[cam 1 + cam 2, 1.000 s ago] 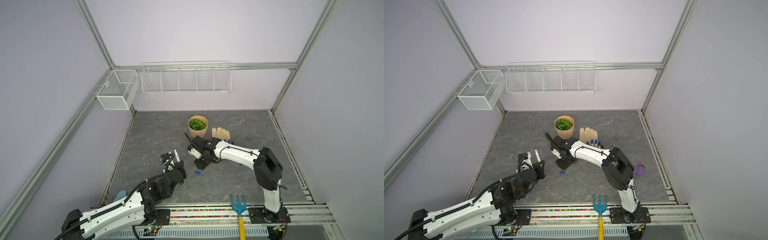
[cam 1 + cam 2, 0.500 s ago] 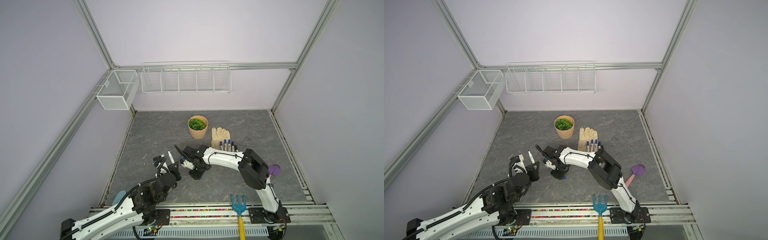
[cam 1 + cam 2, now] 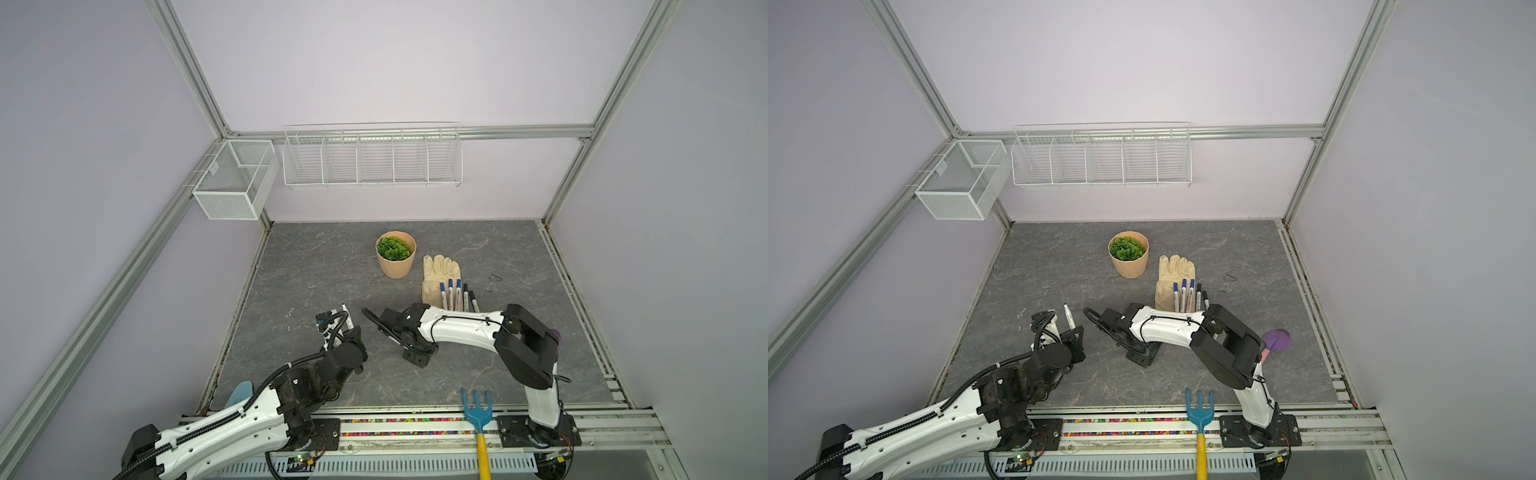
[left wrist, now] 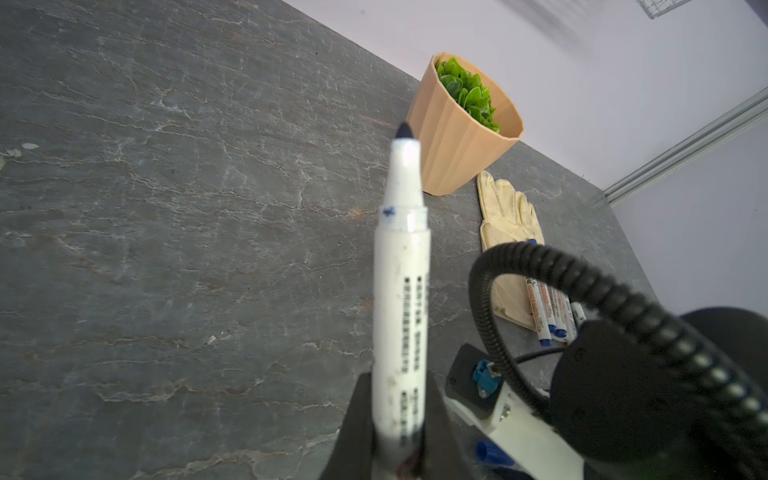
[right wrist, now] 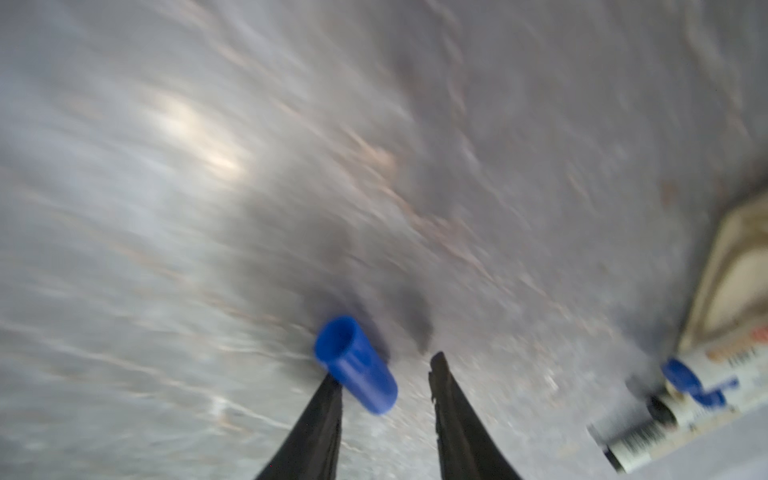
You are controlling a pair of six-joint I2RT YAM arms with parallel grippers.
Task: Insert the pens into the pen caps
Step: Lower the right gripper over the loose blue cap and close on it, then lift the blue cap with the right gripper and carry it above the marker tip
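Note:
My left gripper (image 4: 399,449) is shut on the lower barrel of an uncapped white pen (image 4: 401,291), whose dark tip points up and away. Both top views show this pen (image 3: 345,316) (image 3: 1069,316) left of centre. My right gripper (image 5: 384,368) points down at the table with its jaws apart. A blue pen cap (image 5: 355,365) lies between them against one finger, with a gap to the other. In both top views that gripper (image 3: 417,359) (image 3: 1144,357) hides the cap. Several capped pens (image 3: 453,295) (image 3: 1185,296) lie side by side on the glove's cuff.
A tan pot with a green plant (image 3: 395,253) stands at the back centre, with the cream glove (image 3: 440,270) to its right. A blue garden fork (image 3: 478,409) lies over the front rail. A purple object (image 3: 1277,340) sits behind the right arm. Wire baskets (image 3: 372,158) hang on the back wall.
My right gripper has swung toward the front and come down over the blue cap that lay bare on the table, and its jaws have widened. The left gripper keeps the pen and has barely shifted.

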